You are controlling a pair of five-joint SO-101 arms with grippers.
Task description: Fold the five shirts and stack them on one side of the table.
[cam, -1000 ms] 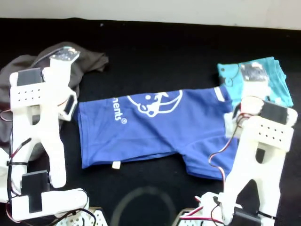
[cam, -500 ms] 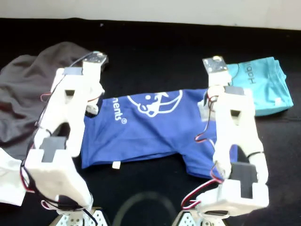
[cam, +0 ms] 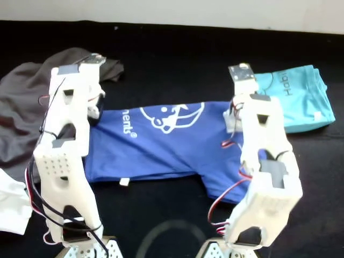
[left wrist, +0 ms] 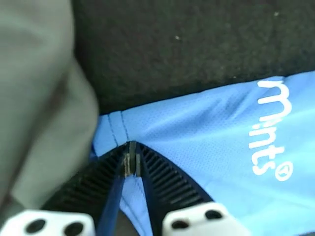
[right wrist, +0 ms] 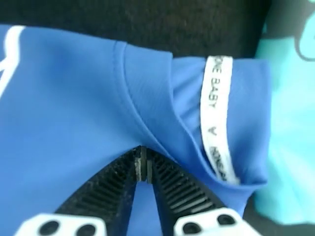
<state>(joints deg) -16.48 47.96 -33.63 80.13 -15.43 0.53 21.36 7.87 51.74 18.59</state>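
A blue shirt point(cam: 161, 142) with white print lies spread across the middle of the black table point(cam: 177, 59). My left gripper point(cam: 97, 111) is at the shirt's left edge. In the left wrist view it point(left wrist: 131, 163) is shut on the blue hem point(left wrist: 197, 142), close to the grey shirt point(left wrist: 34, 98). My right gripper point(cam: 233, 121) is at the shirt's right end. The right wrist view has it point(right wrist: 142, 168) shut on blue fabric point(right wrist: 74, 98) beside the white collar band point(right wrist: 216, 113). A folded teal shirt point(cam: 298, 99) lies at the right.
A crumpled grey shirt point(cam: 24, 107) lies at the left edge of the table. Something white point(cam: 11, 207) sits at the lower left. The teal shirt point(right wrist: 290, 123) lies right beside the blue collar. Bare black table stretches along the back.
Both arms swung in from the outer sides onto the blue shirt's two ends. Over the last half second the shirt has shifted a little to the left.
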